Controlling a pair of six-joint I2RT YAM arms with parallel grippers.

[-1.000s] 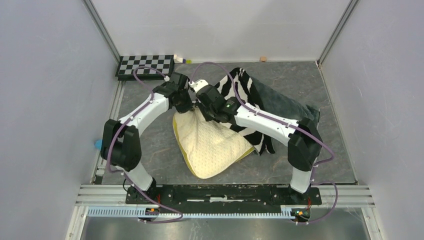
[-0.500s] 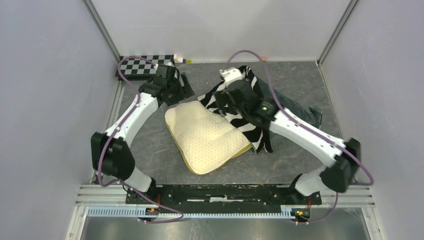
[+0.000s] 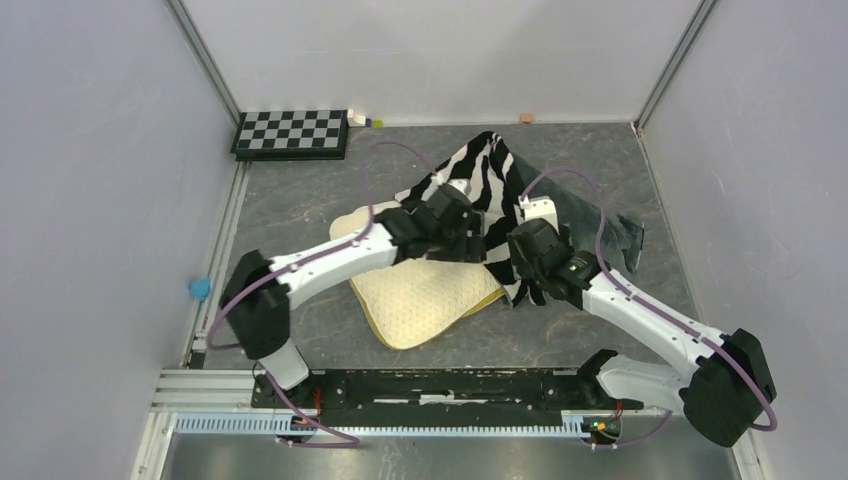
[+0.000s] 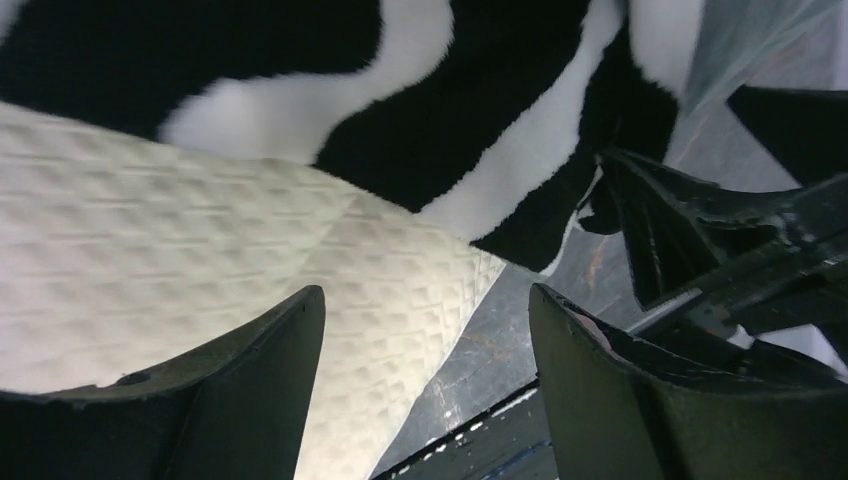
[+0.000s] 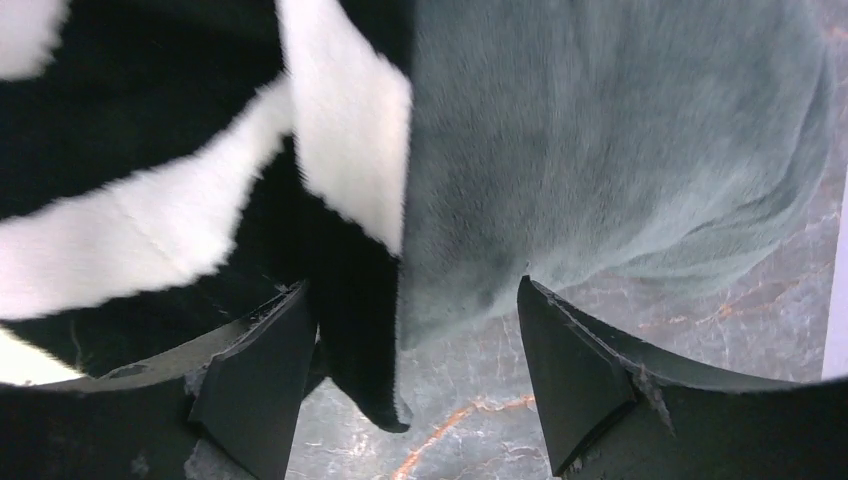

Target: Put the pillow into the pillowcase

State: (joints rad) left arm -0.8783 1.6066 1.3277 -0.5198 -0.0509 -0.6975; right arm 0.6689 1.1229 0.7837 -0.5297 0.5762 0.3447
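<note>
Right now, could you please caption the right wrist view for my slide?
Open right gripper framing the pillowcase where zebra stripes meet grey-green plush, marbled table beneath.

Part of pillow (image 3: 425,298) under left arm (image 3: 330,262)

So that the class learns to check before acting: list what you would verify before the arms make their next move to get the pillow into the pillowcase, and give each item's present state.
1. Left hand open and empty: ok.
2. Right hand open and empty: ok.
3. Right hand over an edge of the pillowcase: ok, the striped and grey faces meet just below it.
4. Pillowcase mouth found and spread open: cannot tell.
5. Pillow inside the pillowcase: not ok, it is only partly inside.
</note>
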